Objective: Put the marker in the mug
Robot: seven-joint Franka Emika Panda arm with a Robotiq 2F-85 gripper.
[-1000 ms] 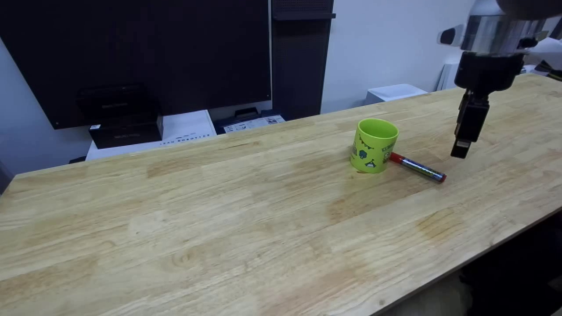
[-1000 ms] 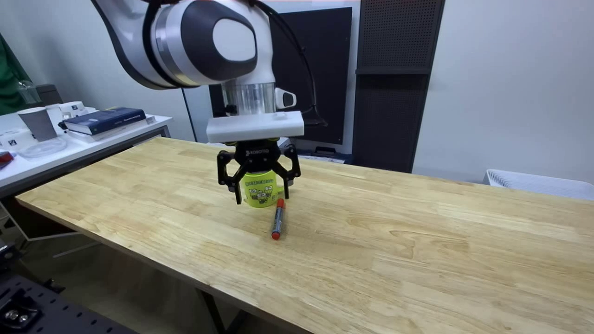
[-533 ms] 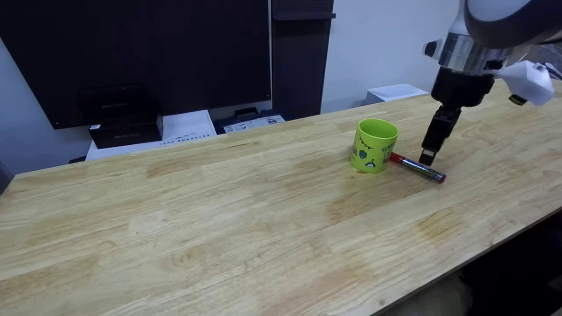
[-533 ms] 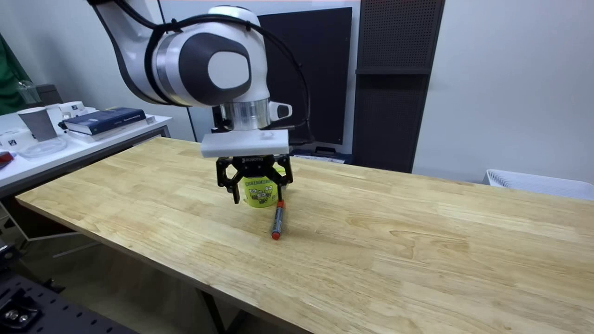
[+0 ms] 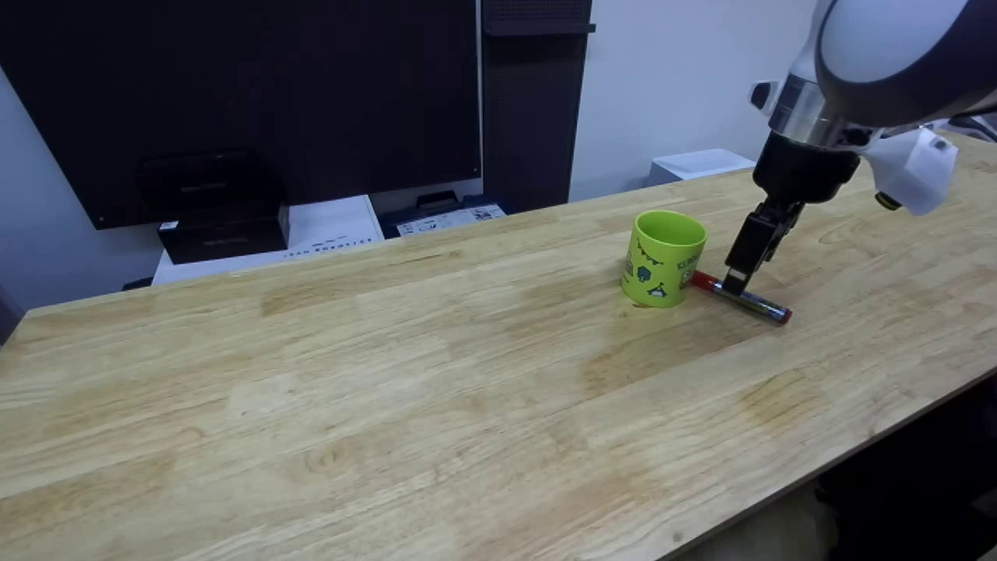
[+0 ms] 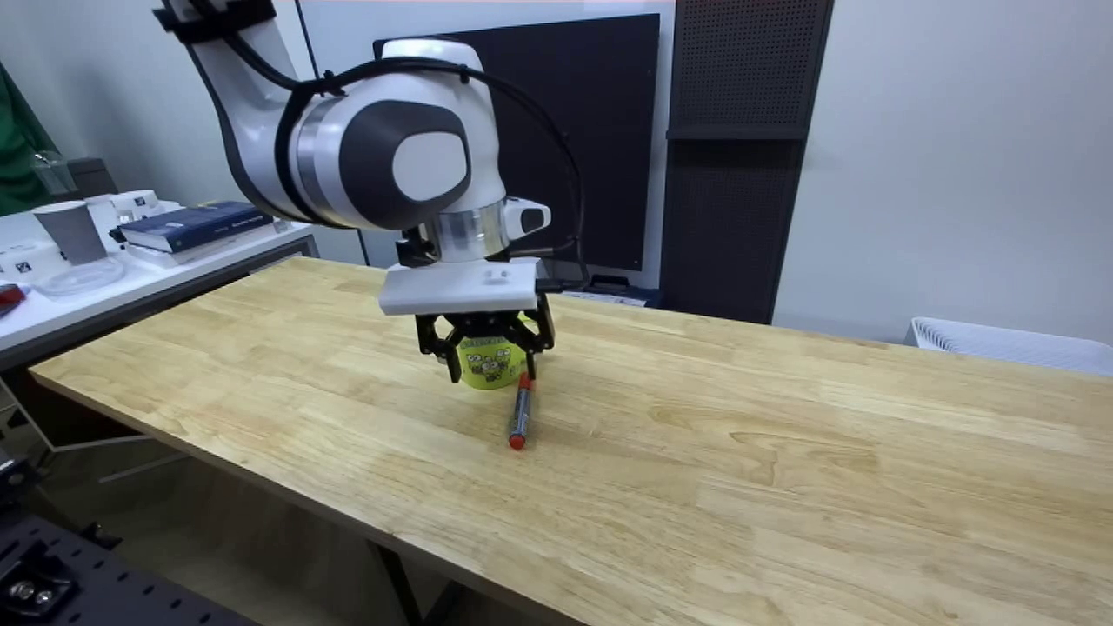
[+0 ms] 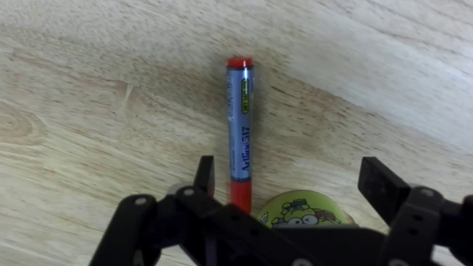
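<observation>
The marker [image 5: 767, 308] has a red cap, a grey body and a red end. It lies flat on the table, its cap near the mug. It also shows in an exterior view [image 6: 521, 413] and the wrist view [image 7: 241, 122]. The lime-green mug [image 5: 662, 265] stands upright with printed figures; it also shows in an exterior view [image 6: 490, 363], partly hidden by the gripper, and in the wrist view [image 7: 306, 210]. My gripper [image 6: 492, 377] is open and empty, low over the marker's cap end. In the wrist view [image 7: 287, 162] the cap appears between the fingers, close to the left one.
The wooden table [image 5: 389, 389] has a front edge towards the lower right. A white side table with a blue book [image 6: 196, 226] and a grey cup [image 6: 71, 233] stands beyond it. Black boxes [image 5: 226, 234] and a white box [image 5: 697, 165] are behind the table.
My gripper has come down and moved closer to the mug, over the marker. It stays open. The marker and mug have not moved.
</observation>
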